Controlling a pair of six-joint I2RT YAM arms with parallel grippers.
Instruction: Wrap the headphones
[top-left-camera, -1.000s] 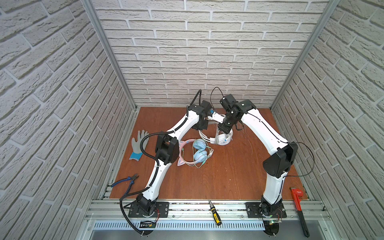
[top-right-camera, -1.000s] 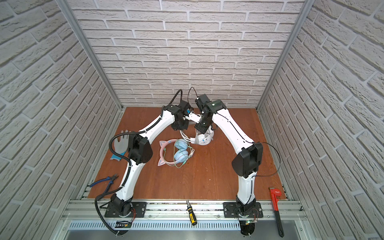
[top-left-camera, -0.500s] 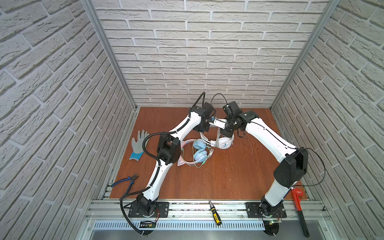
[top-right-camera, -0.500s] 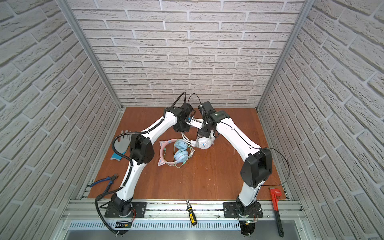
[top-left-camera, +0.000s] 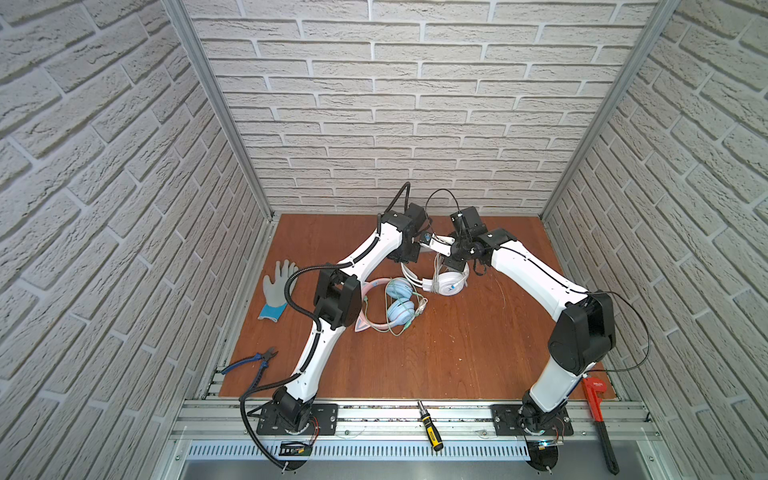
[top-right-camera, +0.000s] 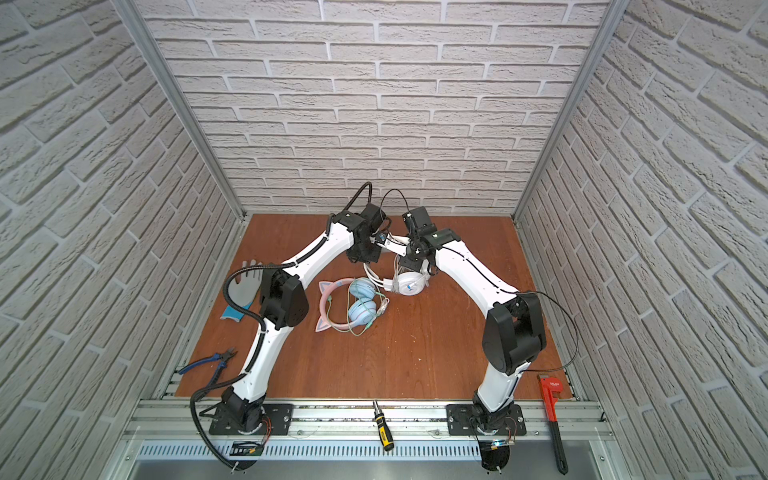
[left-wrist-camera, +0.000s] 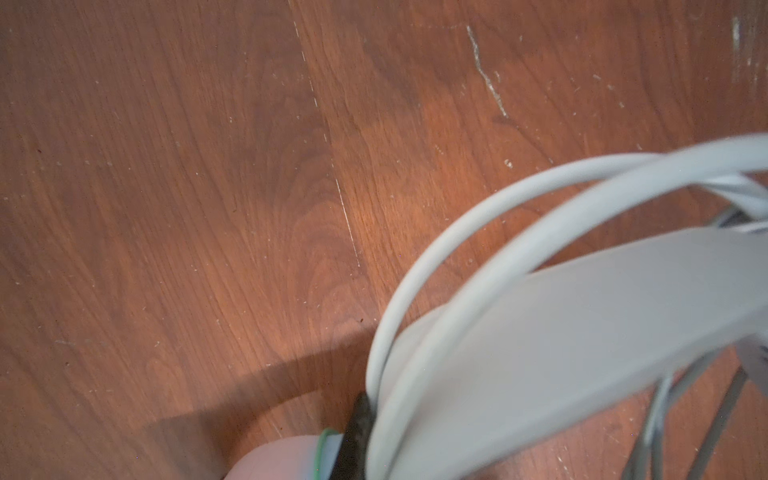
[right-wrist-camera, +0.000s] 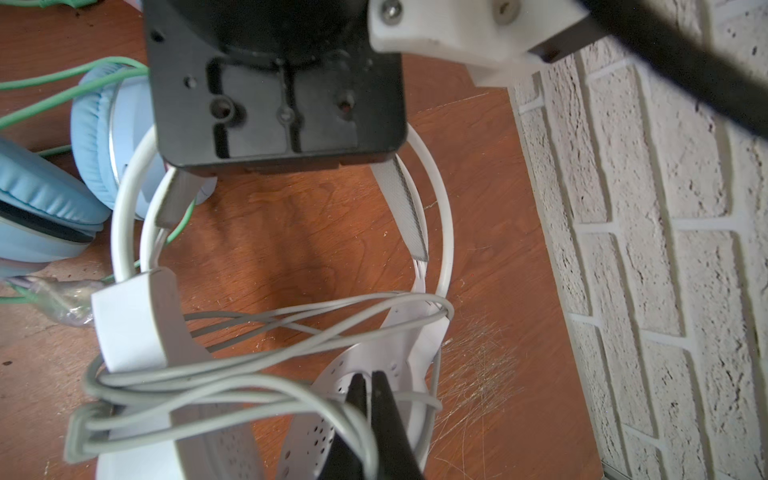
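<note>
left pincer (top-left-camera: 410, 258) – grips white headphones (top-left-camera: 449, 284) | right pincer (right-wrist-camera: 368, 395) – pinches white cable (right-wrist-camera: 208, 374)

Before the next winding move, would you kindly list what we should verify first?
1. The left gripper shut on the headband of the white headphones: ok.
2. The right gripper shut on the white cable: ok.
3. Cable turns tidy: not ok, loose and crossing.
4. Cable's plug end found: cannot tell.
5. The green cable clear of that headband: not ok, crosses beneath it.
</note>
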